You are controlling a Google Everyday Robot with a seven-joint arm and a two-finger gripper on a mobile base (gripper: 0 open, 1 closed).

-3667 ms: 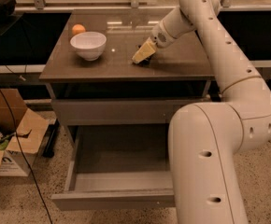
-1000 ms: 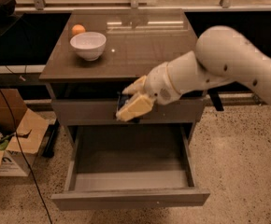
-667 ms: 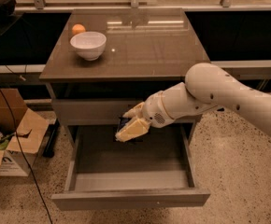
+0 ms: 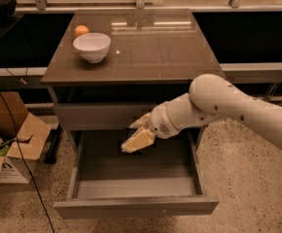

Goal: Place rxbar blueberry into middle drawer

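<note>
My gripper (image 4: 135, 141) hangs just over the open middle drawer (image 4: 136, 205), above the back left part of its bare grey floor. Its cream fingers are shut on the rxbar blueberry (image 4: 129, 136), of which only a dark sliver shows between and behind them. The white arm reaches in from the right, in front of the upper drawer front. The drawer is pulled out wide toward the camera.
A white bowl (image 4: 92, 46) and an orange ball (image 4: 81, 30) sit at the back left of the brown tabletop (image 4: 150, 47). An open cardboard box (image 4: 9, 140) stands on the floor to the left, with a black cable hanging by it.
The arm has carried the bar from the tabletop down past the table's front edge, and over the last second lowered it further into the open drawer's space.
</note>
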